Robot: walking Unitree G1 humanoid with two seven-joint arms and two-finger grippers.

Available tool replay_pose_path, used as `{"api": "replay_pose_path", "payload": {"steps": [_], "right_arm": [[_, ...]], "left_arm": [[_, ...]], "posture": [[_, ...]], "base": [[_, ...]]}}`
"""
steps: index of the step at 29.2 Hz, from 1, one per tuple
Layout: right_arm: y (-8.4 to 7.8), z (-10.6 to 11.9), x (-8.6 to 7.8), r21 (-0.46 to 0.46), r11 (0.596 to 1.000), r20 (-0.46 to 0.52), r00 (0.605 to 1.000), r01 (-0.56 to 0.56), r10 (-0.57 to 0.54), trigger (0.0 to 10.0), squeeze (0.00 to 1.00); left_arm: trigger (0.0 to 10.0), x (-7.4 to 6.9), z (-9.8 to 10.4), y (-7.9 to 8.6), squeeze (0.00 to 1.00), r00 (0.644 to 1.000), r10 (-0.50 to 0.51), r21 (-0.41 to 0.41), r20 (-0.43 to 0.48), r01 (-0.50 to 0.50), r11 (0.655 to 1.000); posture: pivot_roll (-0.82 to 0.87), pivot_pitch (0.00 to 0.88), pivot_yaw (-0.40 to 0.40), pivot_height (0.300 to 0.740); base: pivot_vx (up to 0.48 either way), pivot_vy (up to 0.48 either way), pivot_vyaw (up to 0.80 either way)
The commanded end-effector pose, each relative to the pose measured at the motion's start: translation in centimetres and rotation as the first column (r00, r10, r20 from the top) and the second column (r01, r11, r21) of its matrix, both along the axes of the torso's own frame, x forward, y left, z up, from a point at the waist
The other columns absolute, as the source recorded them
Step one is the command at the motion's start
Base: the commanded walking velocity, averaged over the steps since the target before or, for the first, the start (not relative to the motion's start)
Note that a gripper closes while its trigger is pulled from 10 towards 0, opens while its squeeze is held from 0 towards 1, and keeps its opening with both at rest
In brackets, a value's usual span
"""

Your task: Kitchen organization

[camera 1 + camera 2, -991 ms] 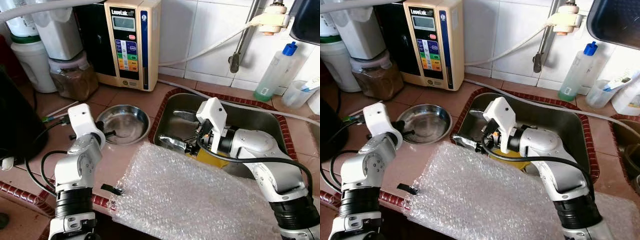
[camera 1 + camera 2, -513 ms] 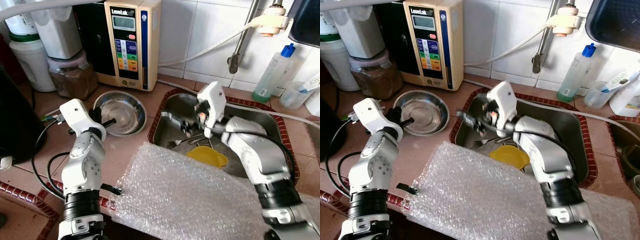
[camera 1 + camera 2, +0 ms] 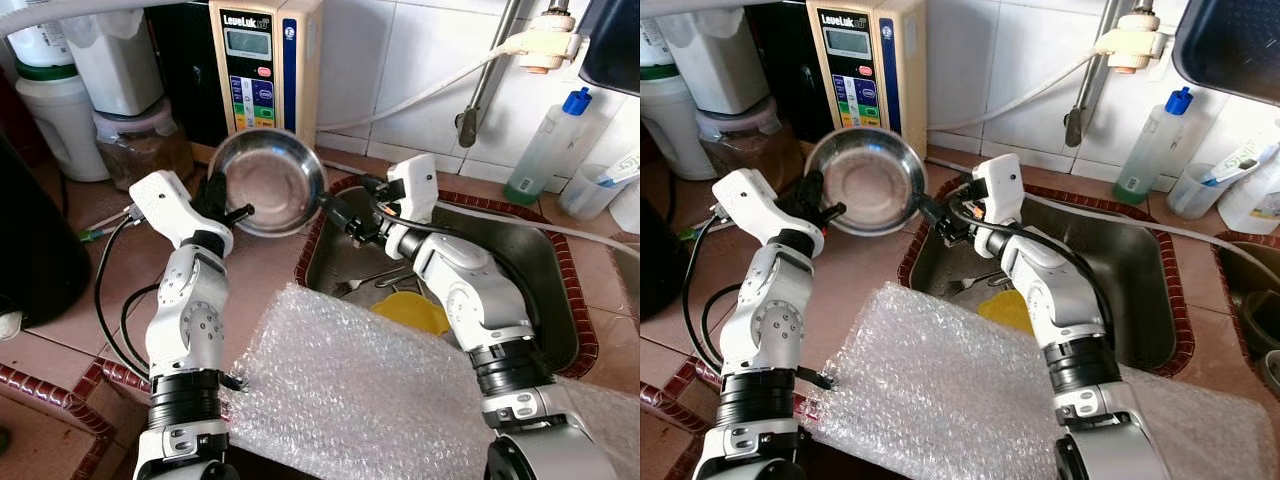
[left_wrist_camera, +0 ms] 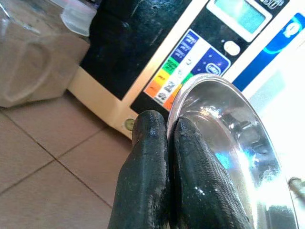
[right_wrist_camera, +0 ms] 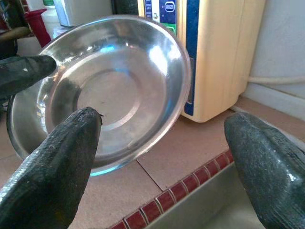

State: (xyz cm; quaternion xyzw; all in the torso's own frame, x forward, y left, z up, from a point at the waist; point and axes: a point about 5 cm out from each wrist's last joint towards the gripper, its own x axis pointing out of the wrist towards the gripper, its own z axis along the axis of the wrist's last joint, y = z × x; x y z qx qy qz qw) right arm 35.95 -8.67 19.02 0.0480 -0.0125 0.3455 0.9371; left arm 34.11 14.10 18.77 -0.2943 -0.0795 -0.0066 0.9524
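Observation:
A round steel bowl [image 3: 268,182] hangs tilted in the air in front of the cream water machine [image 3: 262,70], its hollow facing the sink. My left gripper [image 3: 225,208] is shut on the bowl's left rim; in the left wrist view both black fingers [image 4: 147,181] pinch the bowl's rim [image 4: 228,138]. Over the sink's left edge my right gripper [image 3: 345,215] is open and points at the bowl's right rim. The right wrist view has the bowl [image 5: 109,90] just beyond the spread right gripper [image 5: 162,119], apart from it.
The steel sink [image 3: 520,250] holds a yellow item [image 3: 410,312] and a fork [image 3: 365,280]. A bubble wrap sheet [image 3: 370,390] covers the counter's front edge. A jar [image 3: 140,145] stands at the back left. A blue-capped bottle [image 3: 545,150] stands behind the sink.
My left gripper has lifted the bowl off the counter and tipped it up. My right gripper has swung left toward the bowl.

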Motion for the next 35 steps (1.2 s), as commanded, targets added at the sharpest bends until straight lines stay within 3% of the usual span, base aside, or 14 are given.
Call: {"api": "replay_pose_path", "payload": {"steps": [1, 7, 8, 25, 27, 28, 29, 30, 32, 33, 34, 35], "right_arm": [[-0.4, 0.2, 0.5, 0.009, 0.999, 0.003, 0.999, 0.036, -0.037, 10.0, 0.00], [-0.4, 0.1, 1.6, 0.076, 0.990, -0.041, 0.993, 0.116, -0.114, 9.8, 0.00], [-0.3, 0.3, 1.9, 0.084, 0.987, -0.048, 0.990, 0.138, -0.134, 0.0, 0.00], [-0.3, -0.1, 2.9, 0.176, 0.968, -0.130, 0.979, 0.178, -0.156, 0.0, 0.00], [0.0, -0.3, 2.9, 0.172, 0.970, -0.142, 0.979, 0.171, -0.147, 4.1, 0.00], [0.0, -0.3, 2.9, 0.172, 0.970, -0.142, 0.979, 0.171, -0.147, 4.1, 0.00], [0.1, -0.4, 3.0, 0.170, 0.971, -0.146, 0.979, 0.169, -0.144, 5.6, 0.00], [0.2, -0.6, 3.0, 0.169, 0.972, -0.157, 0.978, 0.166, -0.140, 10.0, 0.00], [0.4, -0.6, 3.0, 0.173, 0.972, -0.163, 0.978, 0.159, -0.131, 10.0, 0.00], [0.4, -0.7, 3.1, 0.178, 0.970, -0.167, 0.976, 0.169, -0.139, 10.0, 0.44], [0.4, -0.7, 3.2, 0.181, 0.968, -0.170, 0.975, 0.176, -0.146, 10.0, 0.44], [0.5, -0.7, 3.2, 0.190, 0.967, -0.177, 0.975, 0.171, -0.138, 10.0, 1.00]], "left_arm": [[0.0, 0.0, 1.7, -0.7, 0.00, 0.996, -0.034, -0.016, 0.077, 0.035, 0.999], [0.0, -0.2, 2.2, -1.2, 0.00, 0.993, -0.062, -0.029, 0.102, 0.065, 0.997], [0.0, -0.2, 2.2, -1.3, 0.00, 0.992, -0.068, -0.032, 0.104, 0.071, 0.997], [0.0, -0.7, 2.0, -2.7, 0.00, 0.977, -0.169, -0.071, 0.129, 0.179, 0.981], [0.0, -0.8, 2.2, -3.0, 0.00, 0.972, -0.188, -0.069, 0.138, 0.199, 0.978], [0.0, -0.8, 2.2, -3.0, 0.00, 0.972, -0.188, -0.069, 0.138, 0.199, 0.978], [0.0, -0.8, 2.2, -3.0, 0.00, 0.971, -0.192, -0.069, 0.140, 0.203, 0.977], [0.0, -0.8, 2.3, -3.1, 0.00, 0.969, -0.199, -0.068, 0.144, 0.211, 0.975], [0.0, -0.8, 2.4, -3.2, 0.00, 0.968, -0.203, -0.068, 0.146, 0.215, 0.974], [0.0, -0.8, 2.4, -3.2, 0.00, 0.967, -0.206, -0.067, 0.149, 0.218, 0.974], [0.0, -0.8, 2.4, -3.2, 0.00, 0.966, -0.208, -0.067, 0.150, 0.220, 0.973], [0.0, -0.8, 2.4, -3.2, 0.00, 0.966, -0.209, -0.067, 0.151, 0.221, 0.973]], "posture": [[0.11, 0.000, -0.031, 0.740], [0.12, 0.000, -0.034, 0.740], [0.12, 0.000, -0.034, 0.740], [0.12, 0.000, -0.031, 0.740], [0.12, 0.000, -0.032, 0.740], [0.12, 0.000, -0.032, 0.740], [0.13, 0.000, -0.032, 0.740], [0.13, 0.000, -0.032, 0.740], [0.13, 0.000, -0.033, 0.740], [0.13, 0.000, -0.034, 0.740], [0.13, 0.000, -0.034, 0.740], [0.13, 0.000, -0.034, 0.740]], "base": [[0.000, 0.000, 0.00], [0.000, 0.000, 0.00], [0.000, 0.000, 0.00], [0.000, 0.000, 0.00], [0.000, 0.000, 0.00], [0.000, 0.000, 0.00], [0.000, 0.000, 0.00], [0.000, 0.000, 0.00], [0.000, 0.000, 0.00], [0.000, 0.000, 0.00], [0.000, 0.000, 0.00], [0.000, 0.000, 0.00]]}}
